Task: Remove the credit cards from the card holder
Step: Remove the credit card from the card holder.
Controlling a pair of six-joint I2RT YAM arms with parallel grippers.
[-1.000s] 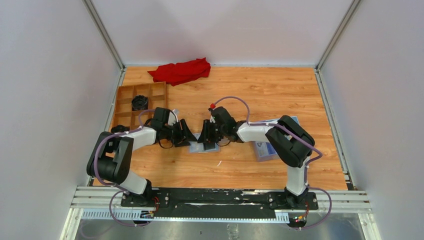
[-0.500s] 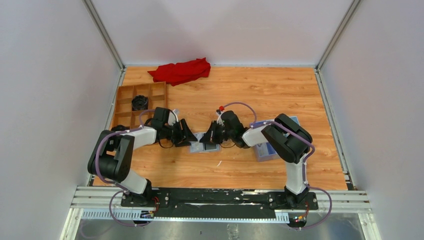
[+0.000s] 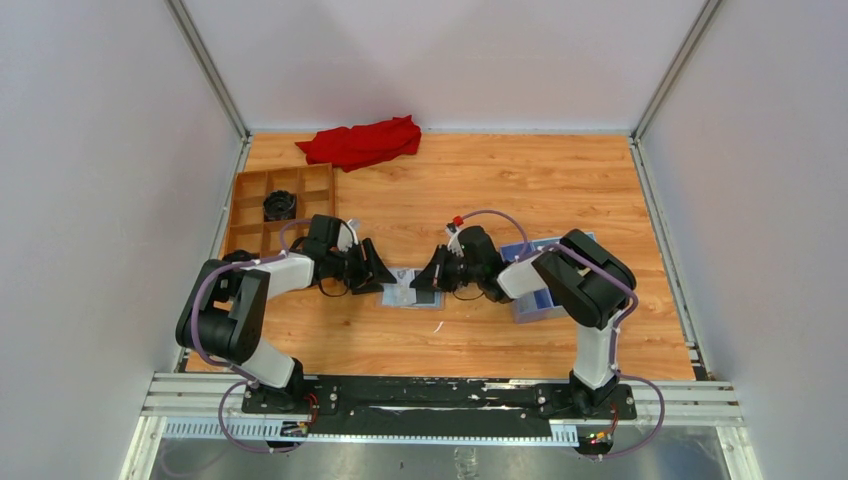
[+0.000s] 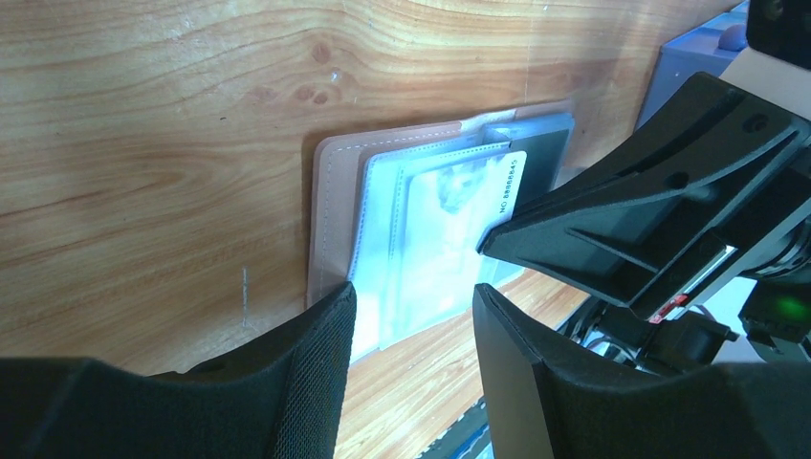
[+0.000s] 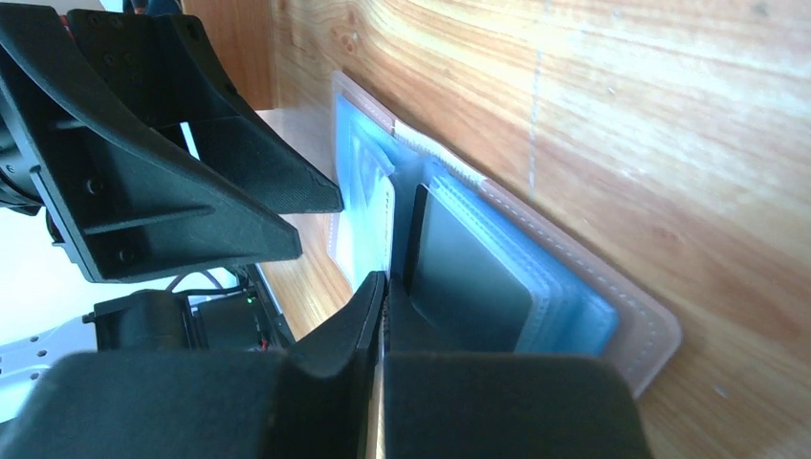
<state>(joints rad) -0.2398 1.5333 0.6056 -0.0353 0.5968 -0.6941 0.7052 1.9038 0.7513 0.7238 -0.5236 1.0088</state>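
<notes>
The card holder (image 3: 402, 293) lies open on the wood table between both grippers, tan-pink rim (image 4: 330, 220) outside, pale blue sleeves inside. A pale credit card (image 4: 502, 186) with a printed number sticks out of a clear sleeve toward my right gripper (image 3: 425, 283), whose jaws (image 5: 385, 282) are shut on its edge. A dark card (image 5: 469, 268) sits in the sleeve beside them. My left gripper (image 4: 413, 316) is open, low at the holder's left end, its fingers (image 4: 316, 382) astride the sleeve's corner.
A blue box (image 3: 535, 290) lies under the right forearm. A brown compartment tray (image 3: 245, 215) with a black object (image 3: 280, 205) stands at the left, and a red cloth (image 3: 362, 142) lies at the back. Walls enclose three sides.
My right gripper has shut on the pale card, and its wrist has drawn back to the right. The left arm has stayed put.
</notes>
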